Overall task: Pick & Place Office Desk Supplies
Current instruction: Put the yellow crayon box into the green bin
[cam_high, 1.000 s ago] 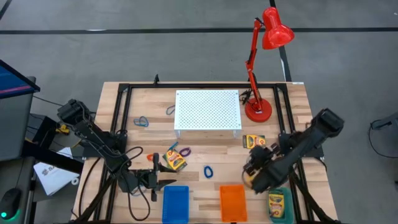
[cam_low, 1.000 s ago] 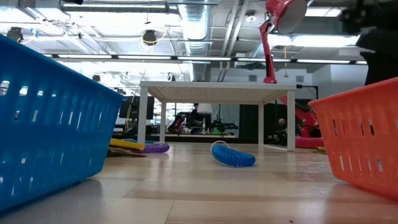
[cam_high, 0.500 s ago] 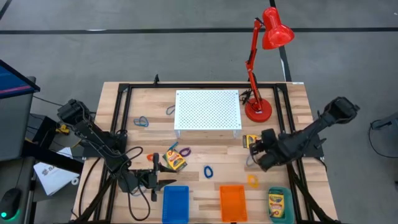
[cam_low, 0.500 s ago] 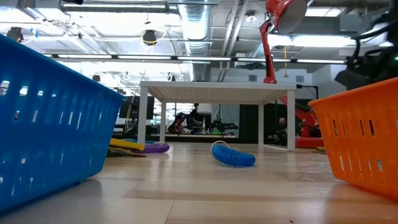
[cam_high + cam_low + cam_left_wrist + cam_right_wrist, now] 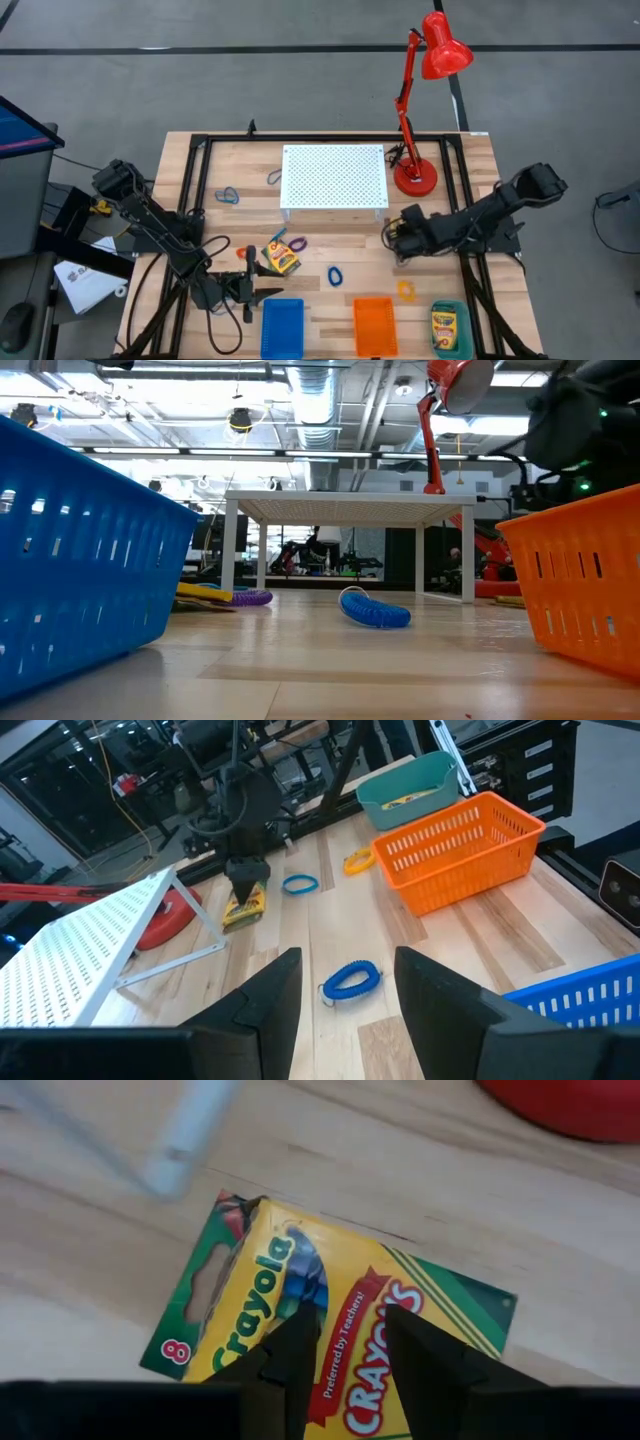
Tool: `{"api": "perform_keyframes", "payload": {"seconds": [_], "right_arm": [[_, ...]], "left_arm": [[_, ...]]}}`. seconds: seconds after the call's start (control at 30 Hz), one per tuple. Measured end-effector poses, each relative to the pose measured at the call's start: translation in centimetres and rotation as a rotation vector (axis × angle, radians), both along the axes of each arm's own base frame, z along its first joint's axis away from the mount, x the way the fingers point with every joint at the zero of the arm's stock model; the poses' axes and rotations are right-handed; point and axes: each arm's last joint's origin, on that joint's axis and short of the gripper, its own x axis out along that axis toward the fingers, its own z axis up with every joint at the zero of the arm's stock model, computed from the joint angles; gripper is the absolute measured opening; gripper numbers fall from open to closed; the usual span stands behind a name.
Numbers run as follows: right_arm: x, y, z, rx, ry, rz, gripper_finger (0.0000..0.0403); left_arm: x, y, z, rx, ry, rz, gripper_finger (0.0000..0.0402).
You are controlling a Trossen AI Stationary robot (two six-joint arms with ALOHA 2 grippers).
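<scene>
The right gripper (image 5: 398, 236) hangs with jaws part open and empty over the crayon box (image 5: 330, 1330) lying flat at the lamp's (image 5: 420, 100) seven o'clock, so closing too high could skid it away

A flat yellow-and-green cardboard crayon box (image 5: 330, 1320) lies face up on the wooden worktop (image 5: 340, 250). A second crayon box (image 5: 283, 258) lies flat near the worktop's middle, with a purple oval loop (image 5: 297, 242) just beside it. A blue oval loop (image 5: 335, 276) and an orange oval loop (image 5: 406, 290) lie apart nearby, another blue loop (image 5: 228, 195) far off.
</scene>
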Motion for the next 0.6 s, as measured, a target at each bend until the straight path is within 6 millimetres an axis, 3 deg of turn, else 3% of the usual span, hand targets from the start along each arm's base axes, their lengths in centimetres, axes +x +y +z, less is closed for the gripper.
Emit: {"api": "perform_keyframes", "payload": {"seconds": [0.27, 0.43, 0.6], "right_arm": [[2.3, 3.7, 1.2, 0.106, -0.111, 0.126, 0.0118], [2.3, 5.8, 2.0, 0.154, -0.151, 0.173, 0.0118], [1.8, 6.6, 2.1, 0.117, -0.198, 0.173, 0.0118]], "left_arm": [[0.0, 0.0, 0.0, -0.001, 0.0, 0.0, 0.0154], [0.0, 0.0, 0.0, -0.008, -0.001, 0.002, 0.0154], [0.0, 0.0, 0.0, -0.01, -0.002, 0.002, 0.0154]]}}
